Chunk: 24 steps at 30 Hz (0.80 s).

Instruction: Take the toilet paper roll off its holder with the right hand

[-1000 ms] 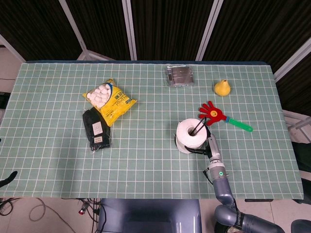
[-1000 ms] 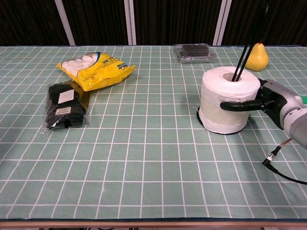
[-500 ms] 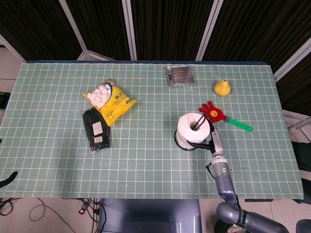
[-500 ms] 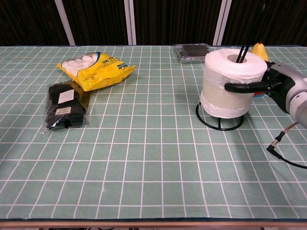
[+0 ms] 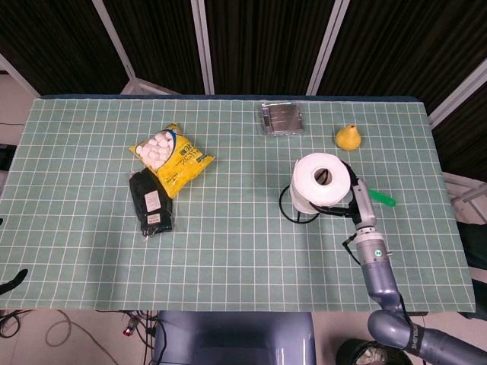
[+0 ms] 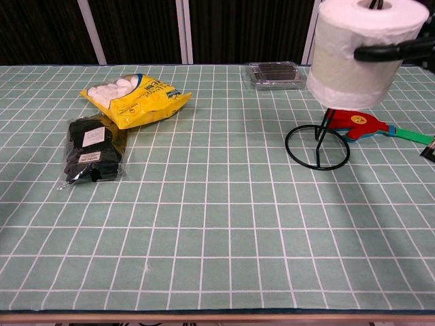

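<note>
chest view: right hand (image 6: 401,51) gripping toilet paper roll (image 6: 355,51), high above holder (image 6: 317,146) ring

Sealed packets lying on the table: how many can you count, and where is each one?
2. The yellow packet lies on the table's left half; the black packet lies just in front of it, nearer the robot. None looks hidden.

One toilet roll (image 5: 323,179), one wire holder (image 6: 317,145), one yellow snack bag (image 5: 172,157), one black packet (image 5: 150,202), one clear box (image 5: 281,119), one pear (image 5: 348,138), one hand clapper toy (image 6: 370,127).
</note>
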### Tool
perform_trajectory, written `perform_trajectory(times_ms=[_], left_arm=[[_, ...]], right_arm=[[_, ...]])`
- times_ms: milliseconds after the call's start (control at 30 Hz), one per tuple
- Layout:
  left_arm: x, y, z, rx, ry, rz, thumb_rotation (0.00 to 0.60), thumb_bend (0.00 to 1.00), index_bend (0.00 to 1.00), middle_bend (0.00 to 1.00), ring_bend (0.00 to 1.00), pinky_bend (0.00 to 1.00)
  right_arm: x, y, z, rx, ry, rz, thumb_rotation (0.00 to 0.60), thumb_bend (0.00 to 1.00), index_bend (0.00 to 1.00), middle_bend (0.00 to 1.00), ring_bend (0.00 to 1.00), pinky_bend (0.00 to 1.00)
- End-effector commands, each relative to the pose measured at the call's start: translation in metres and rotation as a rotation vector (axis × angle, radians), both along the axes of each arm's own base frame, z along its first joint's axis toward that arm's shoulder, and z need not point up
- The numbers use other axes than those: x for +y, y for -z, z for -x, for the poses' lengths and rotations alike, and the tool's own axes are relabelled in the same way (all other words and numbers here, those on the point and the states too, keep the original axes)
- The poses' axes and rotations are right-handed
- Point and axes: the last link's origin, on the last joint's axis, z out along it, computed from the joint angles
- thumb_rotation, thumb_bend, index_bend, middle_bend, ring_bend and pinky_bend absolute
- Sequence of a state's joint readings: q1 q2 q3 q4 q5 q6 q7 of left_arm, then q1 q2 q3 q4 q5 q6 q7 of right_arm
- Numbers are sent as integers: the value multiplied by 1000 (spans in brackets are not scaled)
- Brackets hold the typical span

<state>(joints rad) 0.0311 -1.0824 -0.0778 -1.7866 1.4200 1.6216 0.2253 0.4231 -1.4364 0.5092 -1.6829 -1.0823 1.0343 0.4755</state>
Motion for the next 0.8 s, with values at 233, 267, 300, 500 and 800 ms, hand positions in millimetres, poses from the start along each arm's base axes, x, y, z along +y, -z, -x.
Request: perform_trajectory(times_ms=[233, 267, 300, 500, 800], left_arm=[[1, 3, -1, 5, 1, 7, 600, 116, 132, 0, 0, 0], [1, 3, -1, 5, 1, 7, 600, 116, 132, 0, 0, 0], [1, 3, -1, 4, 2, 7, 600, 116, 132, 0, 0, 0], [0, 2, -1, 1, 2, 3, 600, 116, 132, 0, 0, 0], [1, 2, -1, 0, 1, 5, 600, 116, 132, 0, 0, 0]], right_arm=[[-1, -79, -28, 52, -60, -8, 600, 0, 304, 245, 183, 0], [-2, -87, -32, 61, -61, -16, 600, 0, 304, 245, 183, 0], [-3, -92, -34, 65, -62, -20, 600, 0, 304, 245, 183, 0], [-13, -125, -46, 47, -59, 17, 600, 0, 304, 245, 183, 0], [-26, -165, -40, 63, -13, 80, 600, 0, 304, 245, 183, 0]])
